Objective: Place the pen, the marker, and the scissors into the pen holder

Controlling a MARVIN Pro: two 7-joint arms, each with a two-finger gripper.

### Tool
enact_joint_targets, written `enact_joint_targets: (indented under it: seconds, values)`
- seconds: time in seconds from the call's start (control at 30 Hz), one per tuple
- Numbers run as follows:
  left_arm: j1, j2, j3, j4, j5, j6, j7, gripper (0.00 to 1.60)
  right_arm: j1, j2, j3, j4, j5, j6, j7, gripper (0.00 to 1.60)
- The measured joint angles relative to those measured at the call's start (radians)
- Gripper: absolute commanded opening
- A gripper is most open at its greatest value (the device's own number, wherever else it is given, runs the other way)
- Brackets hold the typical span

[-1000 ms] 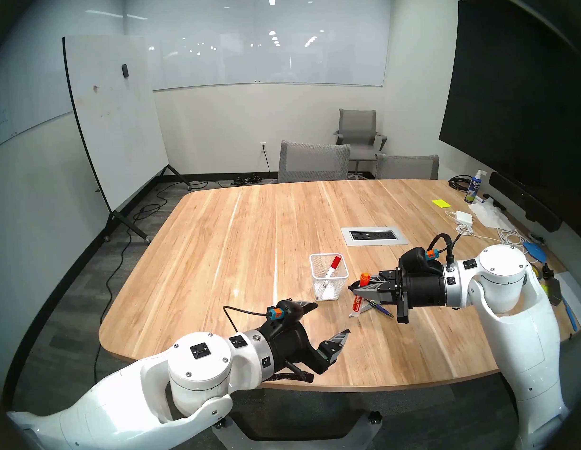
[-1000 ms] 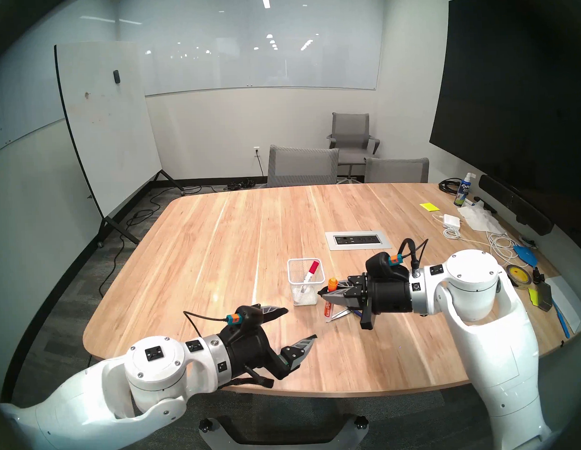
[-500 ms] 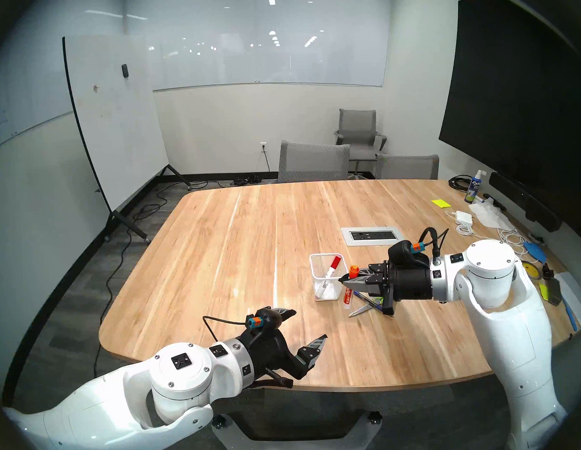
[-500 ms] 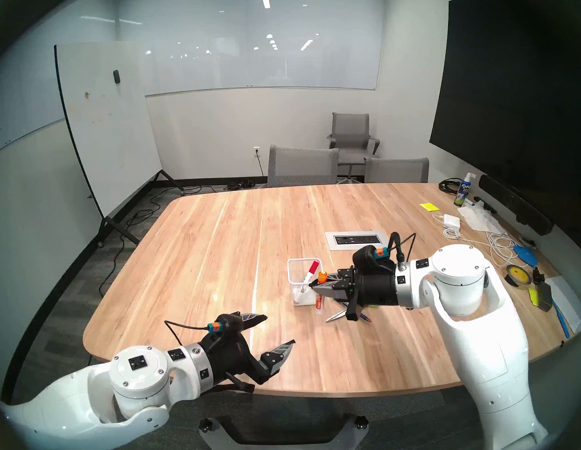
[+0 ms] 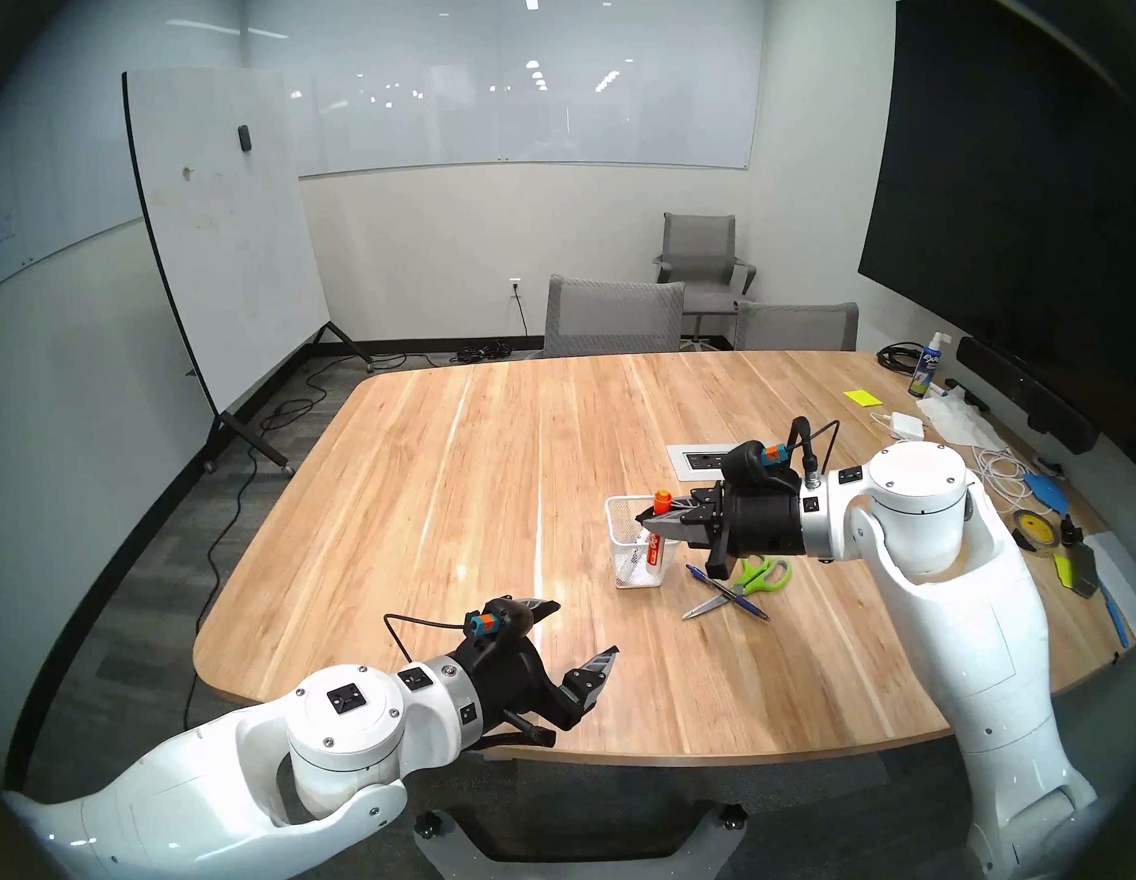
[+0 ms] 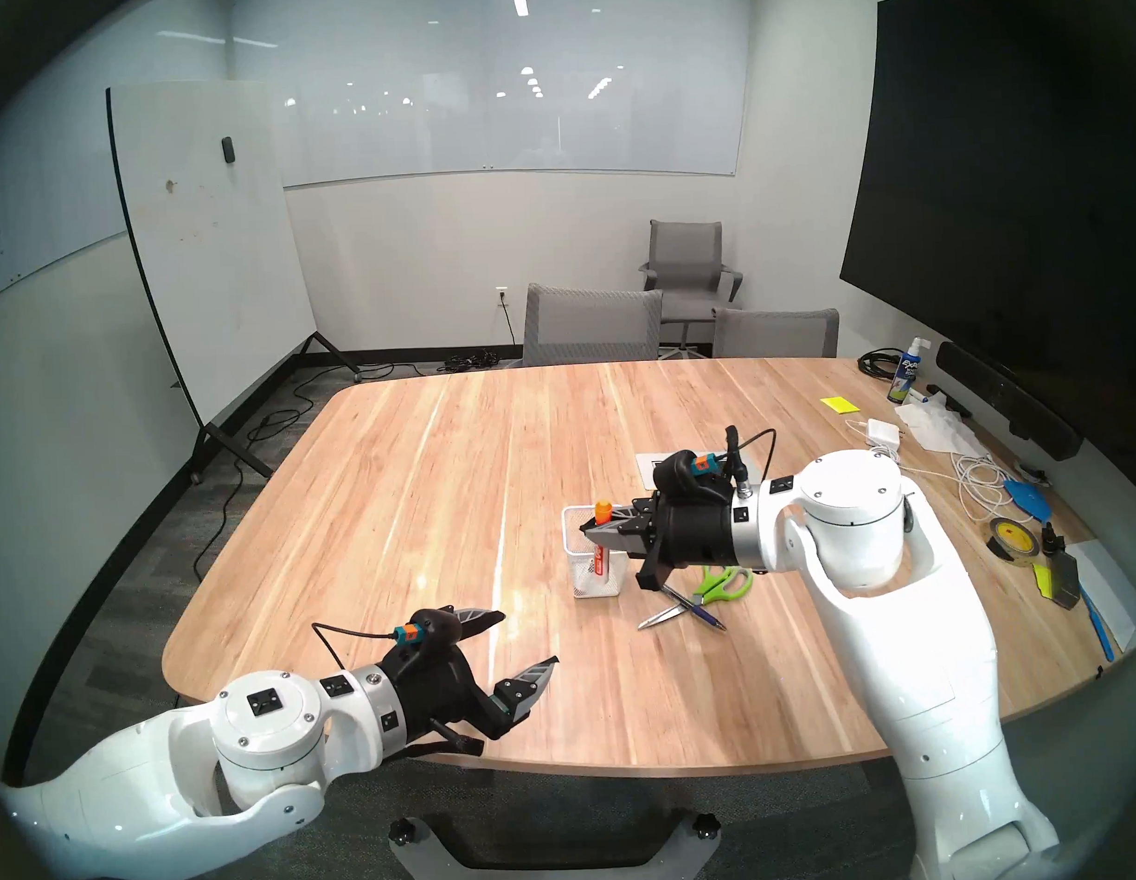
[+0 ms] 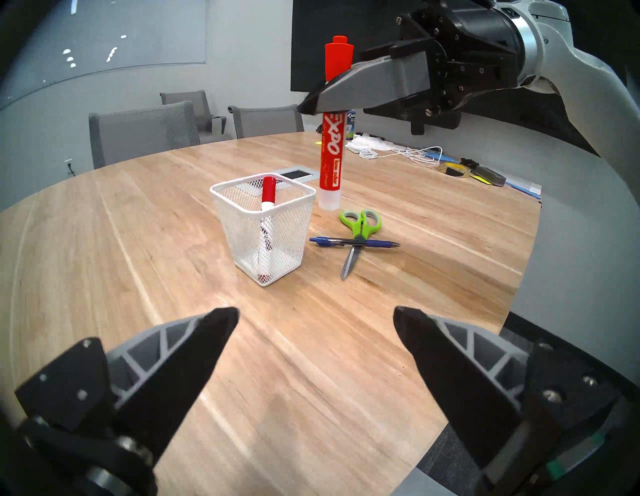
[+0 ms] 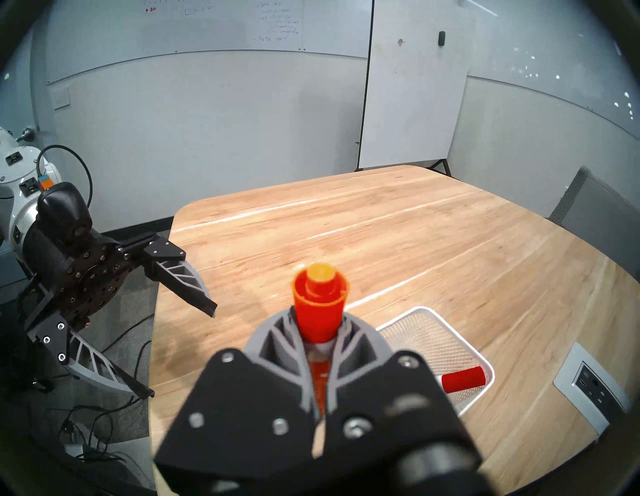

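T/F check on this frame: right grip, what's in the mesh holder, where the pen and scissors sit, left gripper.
1. The right gripper is shut on an orange-capped marker. True.
2. The pen holder is empty. False: a red-capped marker already stands in it.
3. The pen lies across the scissors on the table. True.
4. The left gripper holds the scissors. False: it is open and holds nothing.
5. The held marker is fully inside the holder. False: it hangs upright in the air beside the rim.
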Motion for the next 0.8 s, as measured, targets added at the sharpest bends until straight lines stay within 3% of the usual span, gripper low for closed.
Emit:
enact_joint_targets:
  seconds: [0.5, 0.8]
  values:
    - [-0.01, -0.004, 0.001, 0.007, -0.002, -0.008, 0.002, 1.6, 0.101, -0.052, -0.061, 0.098, -0.057, 0.027, -0.055, 0.0]
    - [-0.012, -0.004, 0.001, 0.008, -0.001, -0.01, 0.002, 1.6, 0.148, -0.083, -0.063, 0.162, -0.065, 0.021, -0.081, 0.0]
